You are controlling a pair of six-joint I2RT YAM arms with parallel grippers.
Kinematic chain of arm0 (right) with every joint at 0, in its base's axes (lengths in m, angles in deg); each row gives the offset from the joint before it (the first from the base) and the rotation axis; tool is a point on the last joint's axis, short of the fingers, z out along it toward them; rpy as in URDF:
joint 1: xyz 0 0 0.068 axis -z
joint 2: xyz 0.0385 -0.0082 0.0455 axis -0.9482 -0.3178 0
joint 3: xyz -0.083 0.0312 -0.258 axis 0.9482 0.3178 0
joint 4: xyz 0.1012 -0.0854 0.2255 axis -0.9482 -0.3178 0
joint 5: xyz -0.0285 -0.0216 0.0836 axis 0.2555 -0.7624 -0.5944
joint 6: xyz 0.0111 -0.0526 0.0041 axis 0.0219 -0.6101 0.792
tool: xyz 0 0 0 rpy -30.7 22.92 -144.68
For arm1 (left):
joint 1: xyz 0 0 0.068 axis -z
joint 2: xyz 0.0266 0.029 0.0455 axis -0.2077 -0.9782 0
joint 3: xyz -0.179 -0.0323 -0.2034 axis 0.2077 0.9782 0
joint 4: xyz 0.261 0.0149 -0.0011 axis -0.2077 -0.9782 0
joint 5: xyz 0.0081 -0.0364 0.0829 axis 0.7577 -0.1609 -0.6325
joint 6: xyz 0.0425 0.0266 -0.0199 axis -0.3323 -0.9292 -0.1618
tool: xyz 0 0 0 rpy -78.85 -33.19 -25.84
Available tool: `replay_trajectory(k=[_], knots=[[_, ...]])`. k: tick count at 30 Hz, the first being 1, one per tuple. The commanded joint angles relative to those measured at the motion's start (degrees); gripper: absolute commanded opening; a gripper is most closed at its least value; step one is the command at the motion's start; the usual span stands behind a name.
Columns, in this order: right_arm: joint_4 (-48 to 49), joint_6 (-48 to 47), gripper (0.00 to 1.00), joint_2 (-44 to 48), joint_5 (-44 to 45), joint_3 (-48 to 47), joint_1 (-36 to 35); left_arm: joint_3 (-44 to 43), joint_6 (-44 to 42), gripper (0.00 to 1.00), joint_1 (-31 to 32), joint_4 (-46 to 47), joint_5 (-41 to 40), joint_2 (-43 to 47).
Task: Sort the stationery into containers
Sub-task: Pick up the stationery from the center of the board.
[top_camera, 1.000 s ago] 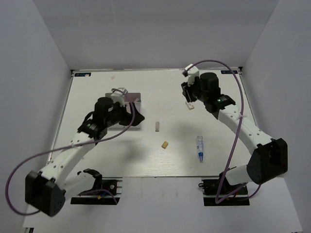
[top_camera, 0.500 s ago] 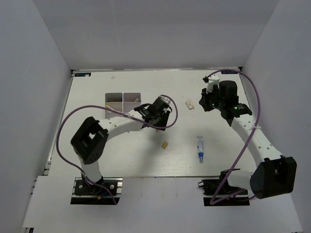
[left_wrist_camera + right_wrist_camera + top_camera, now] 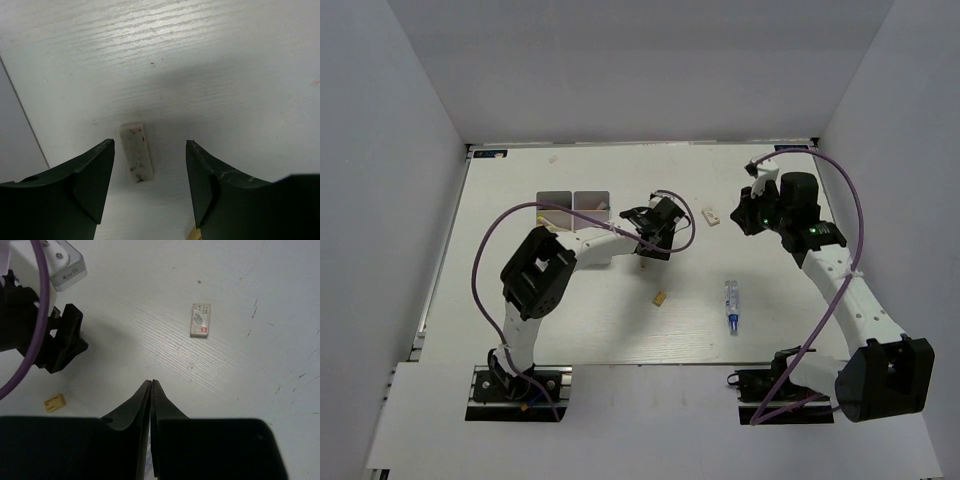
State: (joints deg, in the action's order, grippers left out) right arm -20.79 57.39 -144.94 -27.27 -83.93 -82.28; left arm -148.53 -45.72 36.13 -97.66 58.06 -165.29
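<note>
- My left gripper (image 3: 150,146) hangs with its jaws spread over a speckled pale eraser block (image 3: 136,159). The block lies flat on the table (image 3: 520,300) between my fingers, closer to one of them, and I can see neither finger touching it.
- My right gripper (image 3: 151,386) has its jaws pressed together on nothing, above bare tabletop.
- A labelled eraser (image 3: 711,215) lies between my two grippers, just left of the right one and apart from it.
- A small yellow eraser (image 3: 660,298) sits nearer than my left gripper, and a clear blue-tipped tube (image 3: 731,305) lies near and to the right.
- The white organizer box (image 3: 573,200) stands far-left, with my left forearm crossing its near right corner.
- A second ago my left gripper was over the box and my right one was above the labelled eraser. Since then the left has swung right to the pale block, the right has drawn back to the right, and the loose items lie where they were.
- Open tabletop runs along the left side and the near edge, and the walls stand well away from both grippers.
</note>
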Motion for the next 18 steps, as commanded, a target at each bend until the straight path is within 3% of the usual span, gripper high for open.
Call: replay_trajectory(k=[1,9,12,18], knots=[[1.8,0.8,0.07,1.7,-2.7,0.5,0.6,-2.3,2.3,0.69,0.0,-2.8,-1.4,-1.2],[2.0,1.0,0.07,2.9,-4.7,0.9,1.6,0.1,3.5,0.64,-1.0,-2.2,-1.4,-0.7],[2.0,1.2,0.07,3.0,-5.2,0.9,1.8,0.1,3.5,0.58,-1.0,-2.2,-0.9,-0.7],[1.9,1.2,0.07,4.3,-6.2,1.5,2.8,0.1,3.5,0.27,-0.5,-2.7,1.8,-2.0]])
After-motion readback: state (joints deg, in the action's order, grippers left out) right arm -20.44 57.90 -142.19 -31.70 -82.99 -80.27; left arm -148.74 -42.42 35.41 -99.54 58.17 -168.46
